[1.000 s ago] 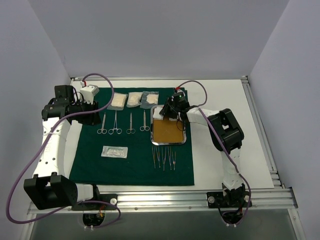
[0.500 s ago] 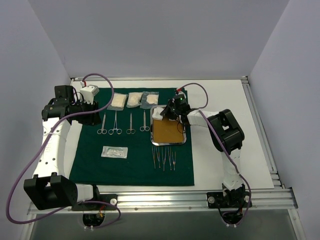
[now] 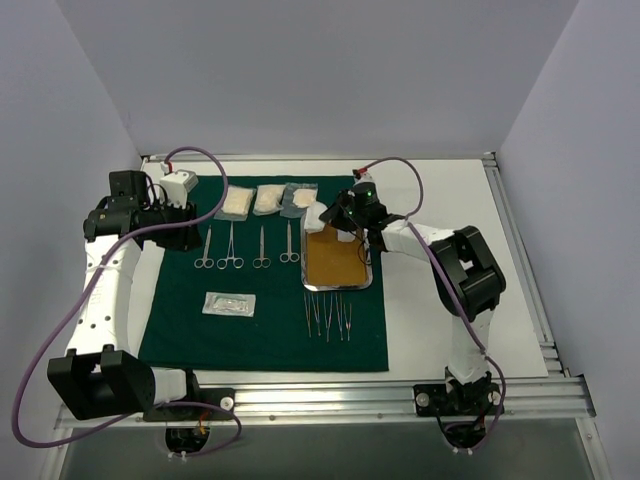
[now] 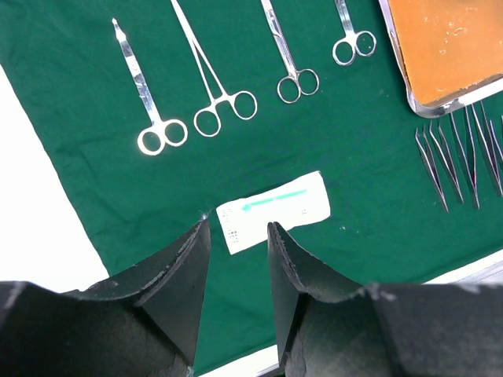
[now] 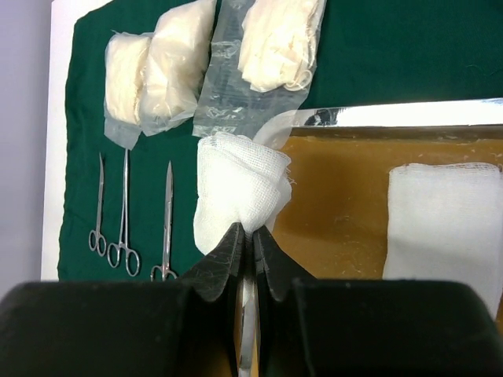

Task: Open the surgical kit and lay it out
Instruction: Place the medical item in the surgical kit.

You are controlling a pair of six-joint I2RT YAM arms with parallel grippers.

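Left wrist view: the steel tray runs off the picture's top and right edges, the tweezers off its right edge, and the clear packet's print is too small to read. Right wrist view: the right gripper hides part of the tray and the pinched end of the bunched gauze. The flat gauze pad is cut off at right.

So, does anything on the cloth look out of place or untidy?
Yes: the gauze pad pinched in the right gripper is bunched up over the steel tray edge, while the other gauze pad lies flat inside it.
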